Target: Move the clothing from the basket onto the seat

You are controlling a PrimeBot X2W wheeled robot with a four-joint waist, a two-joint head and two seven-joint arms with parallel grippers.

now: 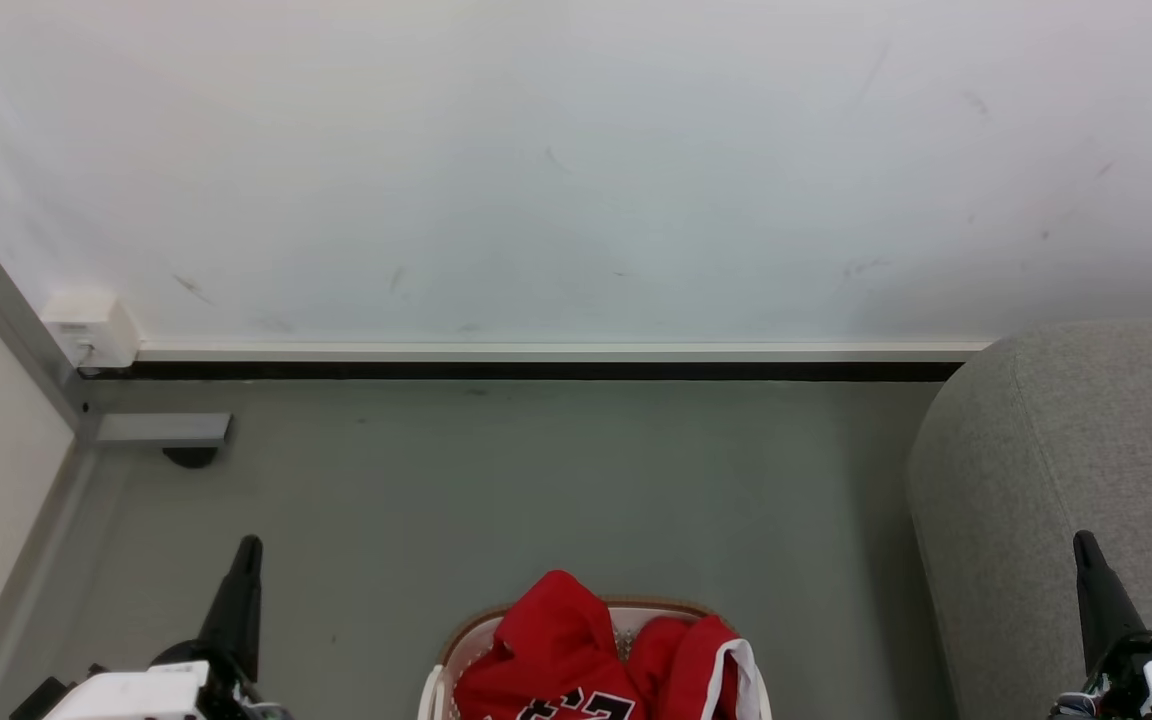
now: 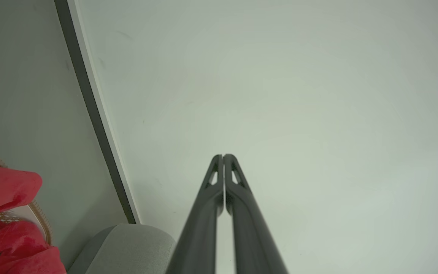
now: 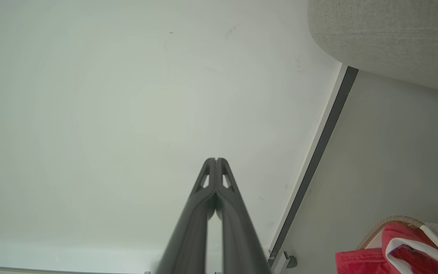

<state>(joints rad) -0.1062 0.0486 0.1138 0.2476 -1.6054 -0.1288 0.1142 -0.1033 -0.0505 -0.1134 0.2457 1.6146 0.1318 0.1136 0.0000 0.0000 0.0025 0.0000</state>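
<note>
Both grippers sit low in the head view, nearest the lens, the left gripper (image 1: 248, 548) at the lower left and the right gripper (image 1: 1082, 540) at the lower right; each points its dark fingers up toward the wall; the wrist views show each pair pressed together tip to tip, with nothing held between them.

Between them, at the bottom centre, the clothing (image 1: 556, 650) lies heaped in the basket (image 1: 466, 632); it is red and rumpled, rising above the brown woven-look rim in a peak; a white-trimmed edge hangs at its right side, and the tops of black, white-outlined numbers show at the frame's bottom edge; both grippers are well apart from it.

The basket stands on a grey floor (image 1: 536, 480); to its right rises the seat (image 1: 1066, 450), light grey with a rounded corner, bare of any garment; the right gripper's finger shows against its fabric.

Beyond the floor a dark skirting strip (image 1: 536, 370) runs along the foot of a pale, scuffed wall (image 1: 576, 170); at the left a small white box (image 1: 91, 328) sits by a grey metal post (image 1: 6, 320).
</note>
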